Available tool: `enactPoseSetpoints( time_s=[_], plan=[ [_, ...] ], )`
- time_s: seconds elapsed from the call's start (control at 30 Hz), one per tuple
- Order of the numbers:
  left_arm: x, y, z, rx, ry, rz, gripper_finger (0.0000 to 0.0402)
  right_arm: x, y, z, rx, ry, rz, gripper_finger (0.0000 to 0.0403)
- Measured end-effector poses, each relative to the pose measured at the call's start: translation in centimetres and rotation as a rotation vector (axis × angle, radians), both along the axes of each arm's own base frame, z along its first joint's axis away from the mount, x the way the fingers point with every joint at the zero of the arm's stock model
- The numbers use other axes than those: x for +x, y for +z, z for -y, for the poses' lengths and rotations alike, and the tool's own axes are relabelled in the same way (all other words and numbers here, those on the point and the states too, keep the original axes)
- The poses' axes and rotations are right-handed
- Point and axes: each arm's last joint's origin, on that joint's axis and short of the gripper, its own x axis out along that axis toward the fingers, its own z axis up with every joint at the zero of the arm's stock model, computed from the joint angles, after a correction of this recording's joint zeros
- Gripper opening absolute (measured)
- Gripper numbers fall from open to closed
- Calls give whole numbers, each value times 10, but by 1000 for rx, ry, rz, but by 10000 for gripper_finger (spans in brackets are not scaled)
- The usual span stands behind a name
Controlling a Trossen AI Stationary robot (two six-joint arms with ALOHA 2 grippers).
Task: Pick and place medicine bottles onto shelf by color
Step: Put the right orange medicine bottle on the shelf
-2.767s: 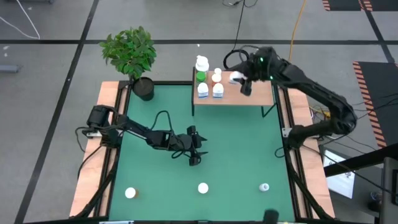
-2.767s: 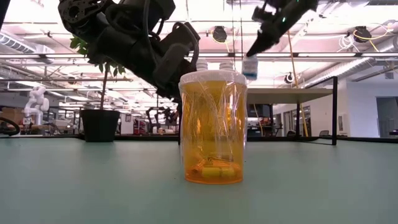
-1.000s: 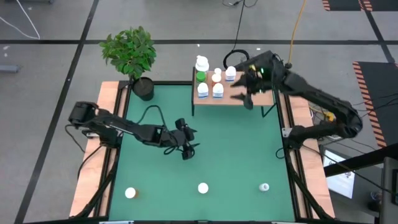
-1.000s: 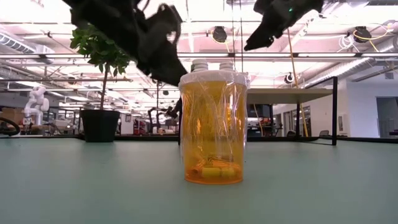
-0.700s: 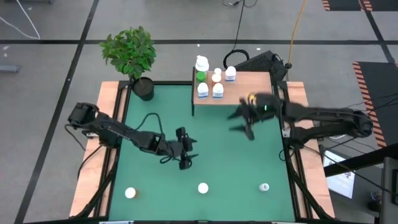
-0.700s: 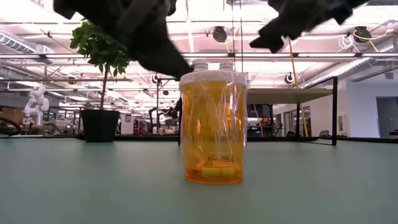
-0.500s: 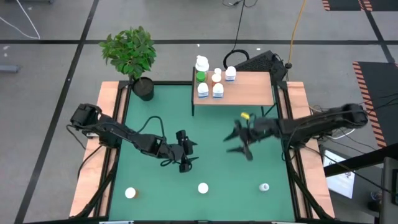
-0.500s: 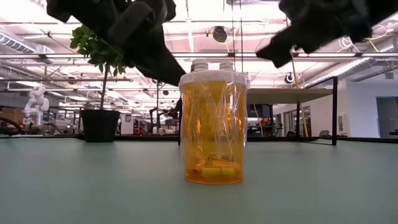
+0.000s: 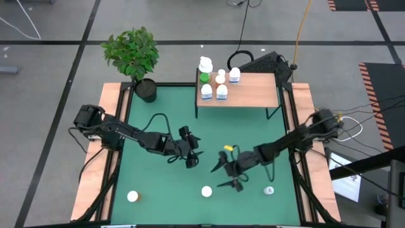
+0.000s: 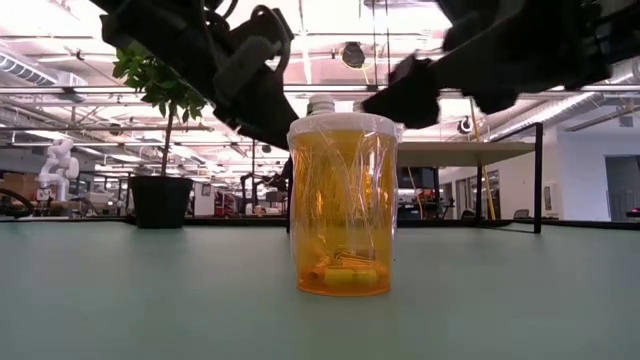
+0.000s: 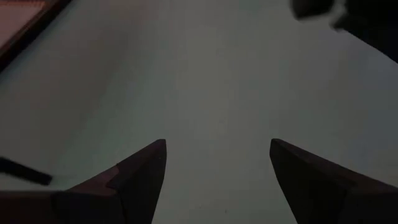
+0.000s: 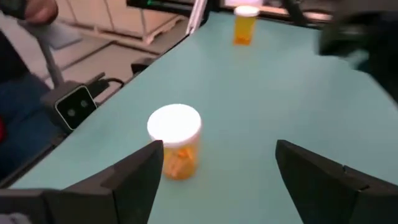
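Seven medicine bottles (image 9: 220, 78) with white and green caps stand on the left part of the wooden shelf (image 9: 253, 94) at the far edge. Three more stand on the green mat near its near edge: an orange white-capped one (image 9: 207, 191), one at the left (image 9: 132, 197) and a small white one (image 9: 269, 190). My right gripper (image 9: 223, 176) is open above the mat, just far-right of the middle bottle, which shows ahead of its fingers (image 12: 175, 141). My left gripper (image 9: 193, 157) is open and empty over the mat's middle (image 11: 217, 162).
A potted plant (image 9: 134, 54) stands at the mat's far left corner. Wooden side rails (image 9: 101, 152) run along both sides of the mat. In the low view the middle orange bottle (image 10: 342, 205) stands close to the camera, with both arms above it.
My right gripper has left the shelf and swung toward the table's near edge and leftward, coming down over the mat beside the middle orange bottle; it has opened wider. The bottle it held now stands on the shelf; the other bottles have stayed put.
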Motion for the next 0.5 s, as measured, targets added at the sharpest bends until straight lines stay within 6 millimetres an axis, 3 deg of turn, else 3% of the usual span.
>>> enactPoseSetpoints(
  time_s=[0.3,0.5],
  plan=[
    [0,-1,-6,-2,40,-8,289,43,-17,-22,19,156,-28,307],
    [0,-1,-6,-1,39,-13,289,54,-27,-27,38,199,-54,300]
  ],
)
